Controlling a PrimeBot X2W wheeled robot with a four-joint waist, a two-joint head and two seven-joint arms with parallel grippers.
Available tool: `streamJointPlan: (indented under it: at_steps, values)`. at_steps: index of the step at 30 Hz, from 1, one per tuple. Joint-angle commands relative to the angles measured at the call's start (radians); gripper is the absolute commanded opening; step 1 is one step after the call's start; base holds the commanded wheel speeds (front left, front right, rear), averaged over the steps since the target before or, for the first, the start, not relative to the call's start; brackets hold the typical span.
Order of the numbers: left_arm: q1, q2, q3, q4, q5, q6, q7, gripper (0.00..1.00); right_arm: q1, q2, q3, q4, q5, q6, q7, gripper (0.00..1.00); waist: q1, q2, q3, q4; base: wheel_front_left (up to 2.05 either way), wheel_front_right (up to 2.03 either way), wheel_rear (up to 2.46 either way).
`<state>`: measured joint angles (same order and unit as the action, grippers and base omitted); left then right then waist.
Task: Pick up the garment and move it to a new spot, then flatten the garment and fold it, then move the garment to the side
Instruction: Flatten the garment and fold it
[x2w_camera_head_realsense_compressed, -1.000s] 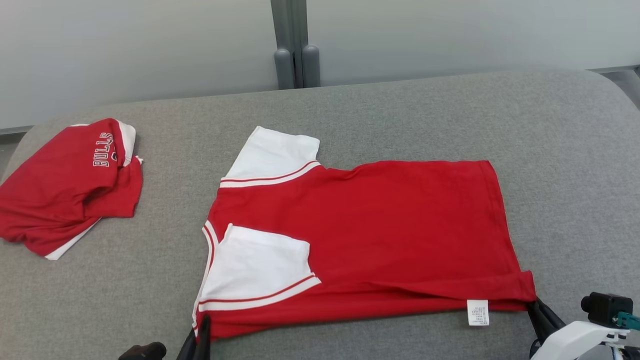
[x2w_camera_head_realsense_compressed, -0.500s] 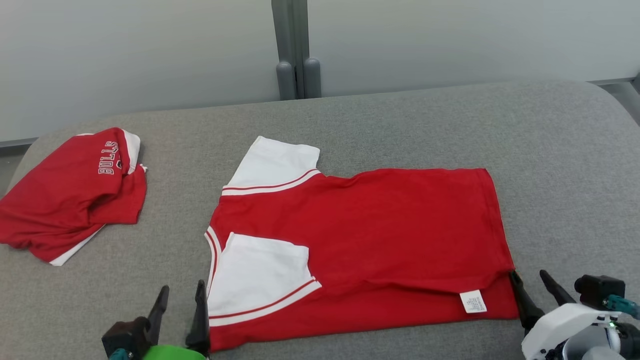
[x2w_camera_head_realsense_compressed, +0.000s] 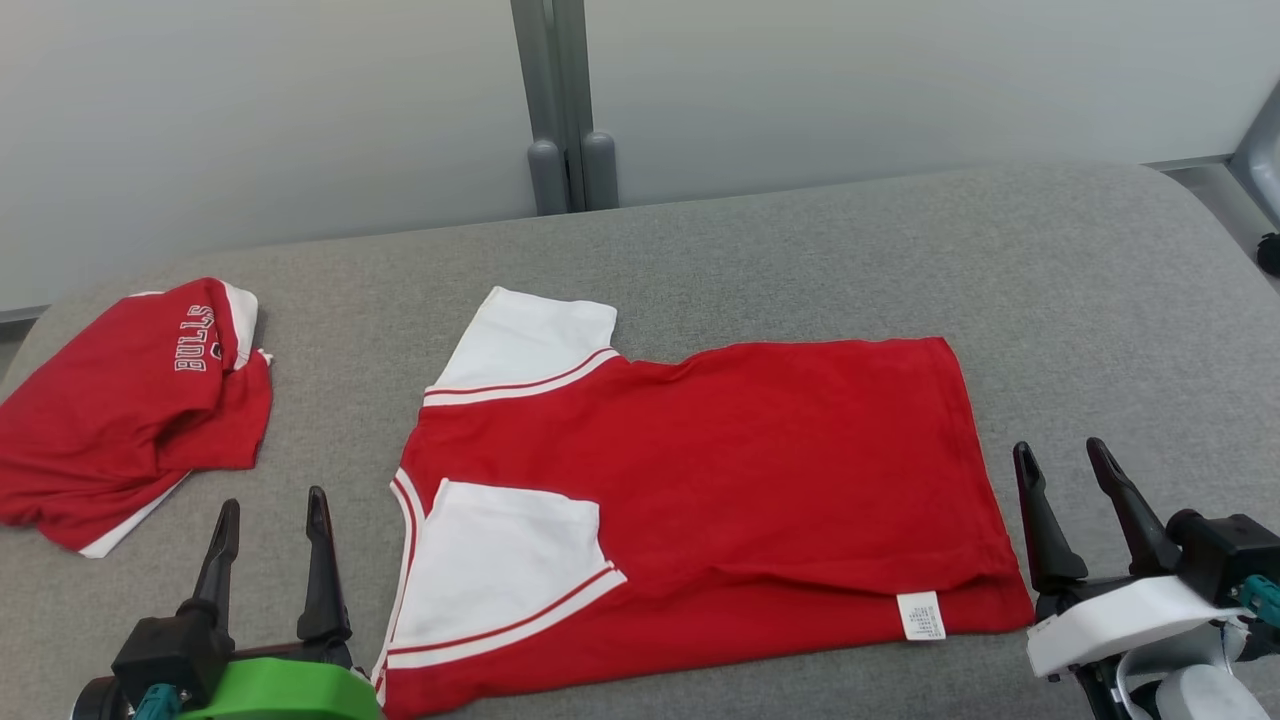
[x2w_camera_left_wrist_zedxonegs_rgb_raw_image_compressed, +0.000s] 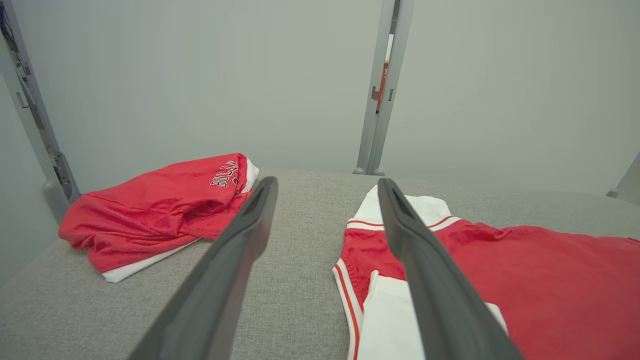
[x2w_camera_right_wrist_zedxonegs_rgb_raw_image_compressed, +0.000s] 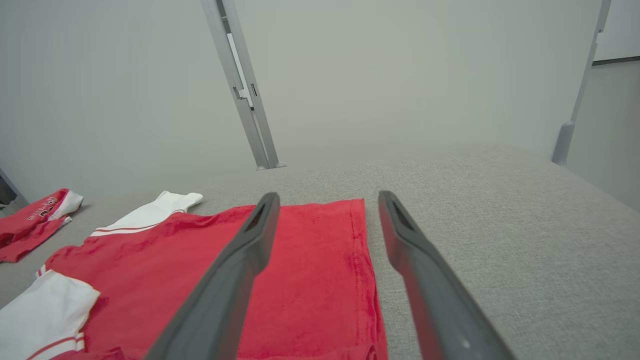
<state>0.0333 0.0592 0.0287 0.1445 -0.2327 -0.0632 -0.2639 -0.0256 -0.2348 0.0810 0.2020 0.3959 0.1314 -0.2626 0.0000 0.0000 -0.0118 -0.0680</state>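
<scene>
A bunched red Bulls shirt (x2w_camera_head_realsense_compressed: 120, 430) lies at the grey cushioned table's (x2w_camera_head_realsense_compressed: 800, 250) left end. A grey post (x2w_camera_head_realsense_compressed: 560, 100) stands behind the table's far edge.

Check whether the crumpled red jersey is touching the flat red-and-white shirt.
Apart. In the head view a wide strip of bare grey cushion lies between the crumpled red jersey and the flat red-and-white shirt.

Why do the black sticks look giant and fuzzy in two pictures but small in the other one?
Left wrist view: the left end effector sits right against the wide-angle lens, so it looms huge and soft-edged, while the flat red shirt looks sharper. Right wrist view: same for the right end effector. Head view: the camera is farther away, so both look small and crisp.
</scene>
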Motion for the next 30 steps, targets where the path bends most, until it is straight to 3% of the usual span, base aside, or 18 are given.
streamJointPlan:
  at_steps: [1, 12, 30]
  values:
    - [0.015, 0.001, 0.004, -0.010, 0.020, -0.008, 0.000, 1.00, 0.023, 0.009, -0.013, -0.031, -0.020, -0.001, -0.003, 1.00, 0.0000, 0.0000, -0.004, -0.003, 0.00, 0.00, 0.00]
    - [0.048, -0.001, 0.030, -0.054, 0.091, -0.011, 0.000, 1.00, 0.106, 0.047, -0.041, -0.190, -0.112, -0.001, -0.003, 1.00, 0.0000, 0.0000, -0.014, -0.008, 0.00, 0.00, 0.00]
    - [0.084, -0.006, 0.066, -0.033, 0.069, -0.026, 0.000, 1.00, 0.130, 0.054, -0.023, -0.149, -0.104, -0.001, -0.003, 1.00, 0.0000, 0.0000, -0.016, 0.021, 0.00, 0.00, 0.00]
